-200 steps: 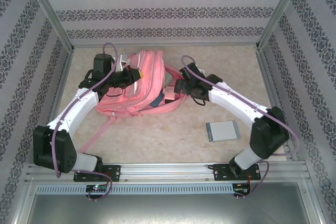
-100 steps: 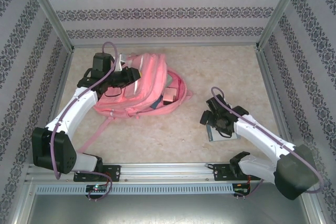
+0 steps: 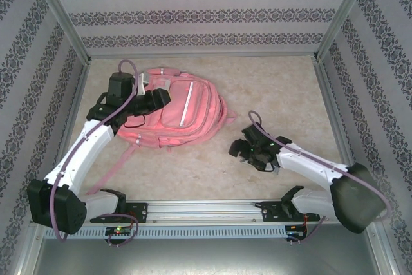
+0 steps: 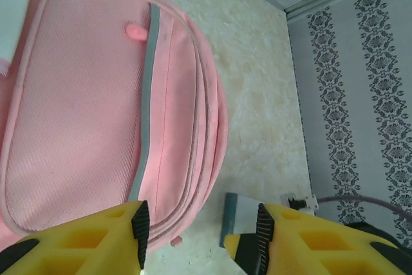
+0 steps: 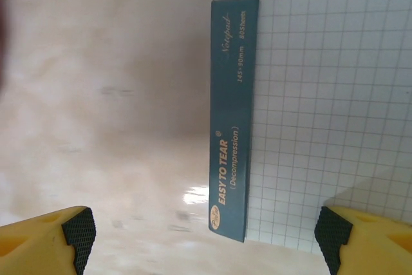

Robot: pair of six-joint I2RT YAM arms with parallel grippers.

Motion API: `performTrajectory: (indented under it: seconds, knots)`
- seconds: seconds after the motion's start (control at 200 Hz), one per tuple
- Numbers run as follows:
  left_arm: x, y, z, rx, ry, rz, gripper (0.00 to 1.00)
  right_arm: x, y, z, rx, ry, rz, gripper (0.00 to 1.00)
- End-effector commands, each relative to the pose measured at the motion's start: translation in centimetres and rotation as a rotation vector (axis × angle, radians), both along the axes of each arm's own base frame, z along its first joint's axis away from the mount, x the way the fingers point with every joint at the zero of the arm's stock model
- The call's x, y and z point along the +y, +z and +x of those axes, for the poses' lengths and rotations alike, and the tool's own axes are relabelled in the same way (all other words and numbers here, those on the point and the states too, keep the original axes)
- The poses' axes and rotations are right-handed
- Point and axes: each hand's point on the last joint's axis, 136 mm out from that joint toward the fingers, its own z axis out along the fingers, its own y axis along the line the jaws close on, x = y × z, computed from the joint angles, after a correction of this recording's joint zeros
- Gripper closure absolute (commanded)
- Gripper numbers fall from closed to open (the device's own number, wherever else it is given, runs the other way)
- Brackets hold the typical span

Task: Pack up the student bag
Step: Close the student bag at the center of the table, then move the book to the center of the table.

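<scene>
At the left, the left end effector (image 3: pixel 156 100) hangs over the left edge of the student bag (image 3: pixel 185 111), its arm reaching in from the near-left corner. In the left wrist view its yellow, black-padded fingers (image 4: pixel 139 223) stand spread with nothing between them, above the bag's lower rim. The pink bag lies flat on the beige worktop (image 3: pixel 277 85), left of centre and toward the back, with its front pocket and a pale strip facing up. One strap (image 3: pixel 117 164) trails toward the near-left. To the right of the bag and well apart from it, the right end effector (image 3: pixel 246 149) sits low over the worktop. Its fingers (image 5: pixel 78 230) are spread wide above a gridded notepad (image 5: pixel 325 127) with a teal binding strip, gripping nothing.
</scene>
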Motion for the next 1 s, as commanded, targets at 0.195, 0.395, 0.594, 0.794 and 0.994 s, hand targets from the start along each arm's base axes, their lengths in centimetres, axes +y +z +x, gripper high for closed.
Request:
performTrajectory:
  seconds: [0.195, 0.395, 0.594, 0.794, 0.994]
  knots:
    - [-4.0, -2.2, -3.4, 0.052, -0.019, -0.007, 0.53, 4.6, 1.4, 1.3, -0.008, 0.120, 0.044, 0.05]
    - [-8.5, -3.6, -5.8, 0.046, -0.058, 0.008, 0.56, 1.1, 3.1, 0.8, -0.063, 0.115, -0.004, 0.04]
    - [-13.2, -6.7, -7.8, 0.092, -0.100, 0.039, 0.60, -3.6, 3.3, -0.2, -0.101, 0.091, -0.074, 0.11]
    - [-16.2, -10.3, -8.1, 0.166, -0.048, 0.042, 0.60, -6.3, 3.1, 1.8, -0.159, 0.032, -0.049, 0.24]
    - [-18.2, -13.8, -7.9, 0.233, 0.044, 0.006, 0.62, -6.6, 2.6, 5.2, -0.146, 0.041, -0.017, 0.34]
